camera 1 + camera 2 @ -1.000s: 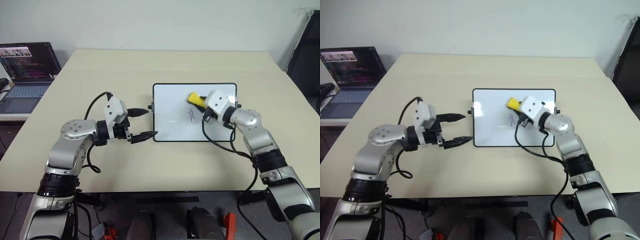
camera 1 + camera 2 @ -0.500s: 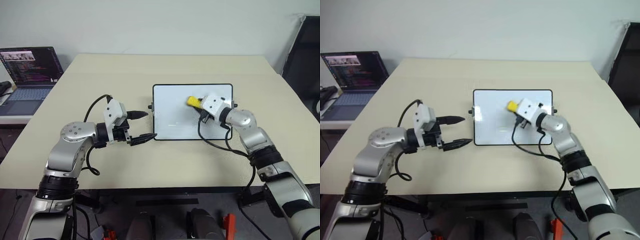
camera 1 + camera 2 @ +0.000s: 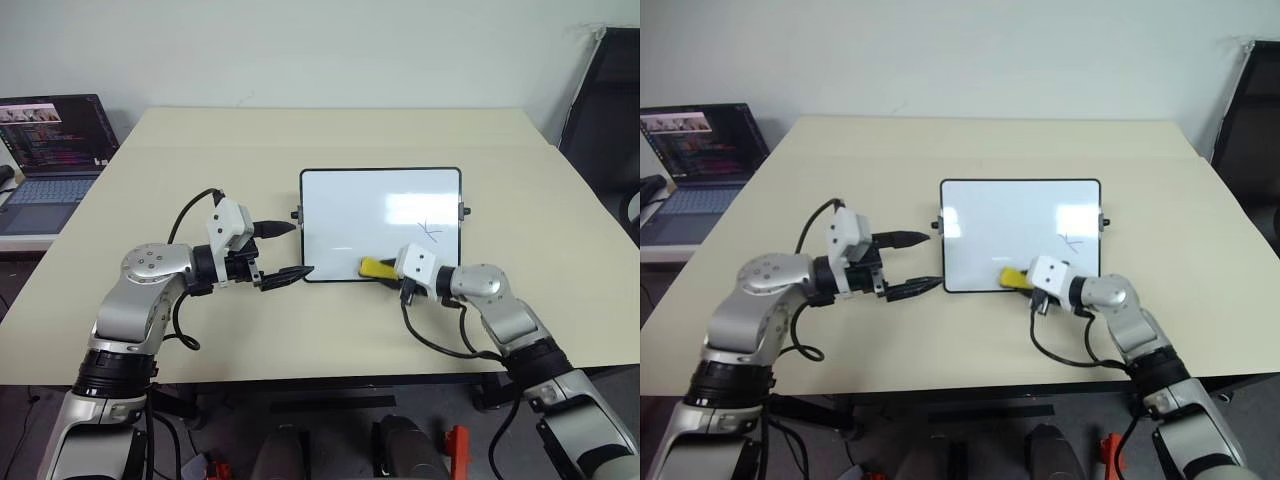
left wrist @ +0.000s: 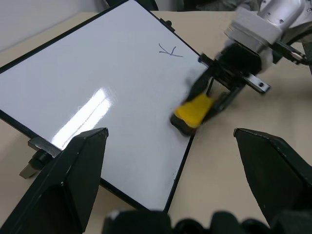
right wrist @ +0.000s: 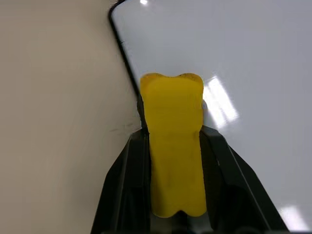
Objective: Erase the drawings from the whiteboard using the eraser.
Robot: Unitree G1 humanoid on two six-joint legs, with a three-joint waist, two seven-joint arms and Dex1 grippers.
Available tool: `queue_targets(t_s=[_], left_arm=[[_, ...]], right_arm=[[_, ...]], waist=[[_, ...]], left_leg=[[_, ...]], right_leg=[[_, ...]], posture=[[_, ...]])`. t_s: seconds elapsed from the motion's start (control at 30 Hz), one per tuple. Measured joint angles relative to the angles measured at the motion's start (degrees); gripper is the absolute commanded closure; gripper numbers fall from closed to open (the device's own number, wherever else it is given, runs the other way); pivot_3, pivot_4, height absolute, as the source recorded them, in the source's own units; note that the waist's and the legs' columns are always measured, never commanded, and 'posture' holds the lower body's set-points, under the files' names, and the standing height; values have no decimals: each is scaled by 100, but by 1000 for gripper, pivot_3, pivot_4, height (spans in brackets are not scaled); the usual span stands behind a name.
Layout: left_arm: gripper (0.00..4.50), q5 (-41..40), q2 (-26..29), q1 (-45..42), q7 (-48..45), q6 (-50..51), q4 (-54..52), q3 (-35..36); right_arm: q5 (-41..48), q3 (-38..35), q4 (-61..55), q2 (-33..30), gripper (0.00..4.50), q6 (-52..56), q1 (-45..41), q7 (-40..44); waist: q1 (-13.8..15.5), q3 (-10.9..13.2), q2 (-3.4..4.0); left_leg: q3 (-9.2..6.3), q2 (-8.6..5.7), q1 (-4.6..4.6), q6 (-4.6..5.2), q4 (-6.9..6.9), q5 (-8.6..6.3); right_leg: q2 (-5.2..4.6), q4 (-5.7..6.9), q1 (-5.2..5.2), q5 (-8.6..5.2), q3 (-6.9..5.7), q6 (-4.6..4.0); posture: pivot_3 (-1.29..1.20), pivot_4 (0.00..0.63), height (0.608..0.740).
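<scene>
My right pincer (image 3: 385, 272) is clamped on the eraser (image 3: 375, 268), one black finger on each side of the yellow block, and its free end rests at the near edge of the whiteboard (image 3: 350, 205), about six o'clock on the board, right over the black frame. My left pincer (image 3: 288, 250) stands apart and empty, just beside the board's nine o'clock edge, with one fingertip close to the near left corner and not plainly touching it. One drawing (image 3: 429, 232) is left, a thin blue mark near three o'clock on the board, well apart from the eraser. I judge the risk is this: the block sits half off the frame, so a push from here could catch on the rim and slide the loose board across the counter (image 3: 200, 150), since my left pincer is not bracing it. Whether the eraser presses flat on the white surface I cannot make out; my own fingers hide its underside.
</scene>
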Motion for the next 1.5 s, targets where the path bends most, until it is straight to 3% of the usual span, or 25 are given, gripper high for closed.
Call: queue_targets(t_s=[0.17, 0.27, 0.4, 0.63, 1.5], left_arm=[[0, 21, -33, -238, -63, -61, 194, -12], [0, -26, -70, -413, -62, -41, 203, 1], [0, -70, -74, -518, -68, -24, 214, 52], [0, -64, 17, -641, -124, -44, 426, 75], [0, -70, 151, -653, -128, 87, 385, 170]], right_arm=[[1357, -1512, -1511, -622, 3504, 1466, -111, 94], [1967, -2422, -2289, -1406, 3505, 2055, -30, 256], [2035, -3198, -2028, -2352, 3505, 2169, 728, 491], [2042, -3872, -1331, -3091, 3505, 2026, 1270, 758], [2292, -3764, -1155, -2899, 3505, 1883, 1176, 819]], waist=[[79, 28, 23], [140, 27, 22], [203, 26, 19], [95, 30, 26], [114, 30, 26]], left_leg=[[-13, -2, -60, -2, 3, -2], [-26, -3, -114, -6, 1, -5], [-21, -9, -122, -4, -4, -21], [-4, -9, -113, -1, -4, -25], [2, -8, -112, -2, 2, -24]], right_leg=[[-1, -10, -40, 12, -12, -5], [-1, -7, -92, 18, -26, -17], [-5, -22, -94, 0, -24, -13], [-6, -16, -97, -4, -10, -10], [-5, -11, -95, -3, -4, -8]], posture=[[0, 150, 740], [0, 150, 740], [0, 150, 740], [0, 150, 740], [0, 150, 740]])
